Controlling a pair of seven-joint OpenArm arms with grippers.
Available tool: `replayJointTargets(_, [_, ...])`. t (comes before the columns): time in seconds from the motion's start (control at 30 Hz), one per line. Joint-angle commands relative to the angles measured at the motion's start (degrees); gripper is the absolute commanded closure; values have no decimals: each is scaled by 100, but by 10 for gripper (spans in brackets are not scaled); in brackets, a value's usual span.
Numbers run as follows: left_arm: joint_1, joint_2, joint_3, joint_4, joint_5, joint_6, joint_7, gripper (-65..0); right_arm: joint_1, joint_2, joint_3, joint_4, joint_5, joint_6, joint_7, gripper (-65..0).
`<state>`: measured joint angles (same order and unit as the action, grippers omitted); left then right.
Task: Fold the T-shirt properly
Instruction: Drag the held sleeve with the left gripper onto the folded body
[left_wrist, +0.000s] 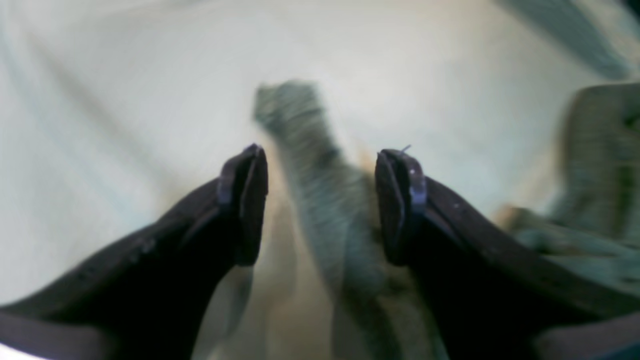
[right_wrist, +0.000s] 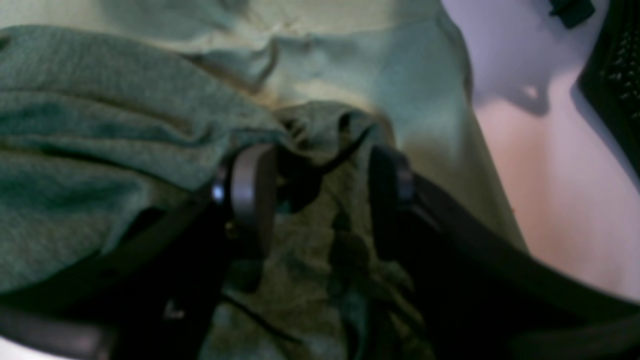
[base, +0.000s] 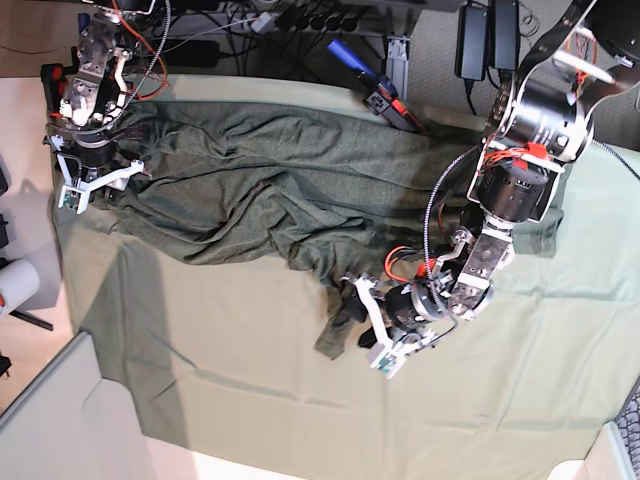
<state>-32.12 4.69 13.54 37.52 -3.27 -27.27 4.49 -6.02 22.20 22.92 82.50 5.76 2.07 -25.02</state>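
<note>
My base camera looks straight down from high above, taking in both my arms. Each wrist camera peers close along its own fingers, blurred by nearness. All three share the T-shirt (base: 270, 190) on the table cloth (base: 230, 380).

table cloth (base: 250, 400): pale mint-green, spread flat | cables (base: 300, 15): bundled beyond the far edge

Counter, as we see it: draped in a pale mint-green cloth (base: 250, 400); the wrinkled olive T-shirt (base: 280, 195) lies spread directly on it.
</note>
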Motion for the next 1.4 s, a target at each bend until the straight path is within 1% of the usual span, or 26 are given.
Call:
replayJointTargets(0.0, [-219,42,4,-44,-28,-11,-133,-376,46,111,55,103,-17,-39,72,-299])
replayJointTargets(0.1, [-195,57,4,-136,-28,28,-131,-376,46,114,55,103,-17,-39,74,-299])
replayJointTargets(0.17, [-131,140,7,-136,-24,286,-127,-376,46,111,55,103,-17,-39,76,-299])
replayJointTargets(0.27, [-90,332,4,-138,55,317,-129,-375,46,111,55,103,-17,-39,74,-299])
replayJointTargets(0.3, [-87,400,7,-138,101,407,-131,-375,46,111,55,103,-17,-39,74,-299])
replayJointTargets(0.37, [-87,431,7,-136,125,702,-129,-374,44,114,55,103,-22,-39,66,-299])
replayJointTargets(0.5, [-87,431,4,-138,125,737,-131,-373,44,114,55,103,-20,-39,52,-299])
replayJointTargets(0.53, [-87,431,4,-138,125,737,-131,-353,44,114,55,103,-20,-39,52,-299])
replayJointTargets(0.57, [-87,431,4,-138,125,737,-131,-305,44,114,55,103,-17,-39,55,-299])
replayJointTargets(0.67, [-92,431,4,-136,125,737,-142,-124,44,111,55,103,-17,-39,57,-299])
replayJointTargets(0.73, [-90,431,4,-136,125,734,-173,-31,44,114,55,103,-20,-39,57,-299])
replayJointTargets(0.77, [-92,431,4,-136,125,734,-173,0,44,114,55,103,-20,-39,57,-299])
replayJointTargets(0.9, [-85,411,-66,-79,118,640,-125,0,46,116,57,103,-20,-39,59,-299])
replayJointTargets(0.97, [-17,310,-212,136,96,295,-125,0,46,116,59,103,-20,-42,81,-299])
replayJointTargets(1.03, [173,186,-459,625,87,-179,-120,0,44,114,59,103,-20,-42,81,-299])
replayJointTargets(1.07, [317,114,-599,960,-20,-374,-72,0,44,114,59,103,-20,-42,81,-299])
replayJointTargets(1.1, [479,37,-717,1311,-254,-514,59,0,46,116,59,103,-20,-39,81,-299])
replayJointTargets(1.17, [833,-133,-942,2050,-791,-686,396,0,46,114,59,103,-17,-42,103,-299])
replayJointTargets(1.23, [1226,-302,-1141,2776,-1047,-796,599,0,46,114,59,103,-15,-42,129,-299])
replayJointTargets(1.37, [2039,-610,-1475,4122,-1338,-793,765,0,46,116,59,103,-15,-42,197,-299])
